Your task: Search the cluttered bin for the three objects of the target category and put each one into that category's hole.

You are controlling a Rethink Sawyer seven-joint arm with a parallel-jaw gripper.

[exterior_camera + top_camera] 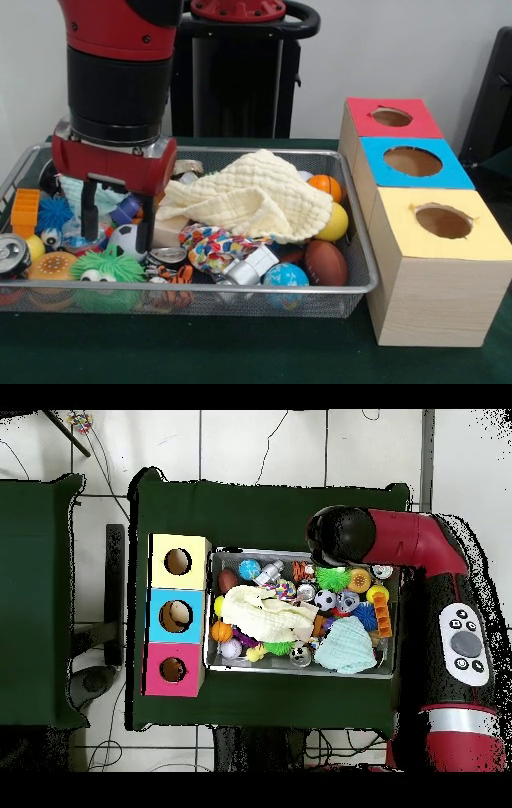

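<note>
The tool [117, 214] is seen held above the left part of the bin [359, 282], its two black fingers spread apart, with nothing held between them, just above a small soccer ball [126, 238]. A cream cloth [256, 196] is draped over the toys. The hole [392, 117] is found in the red-topped box, beyond the bin's right end on the desk [240, 352]
</note>
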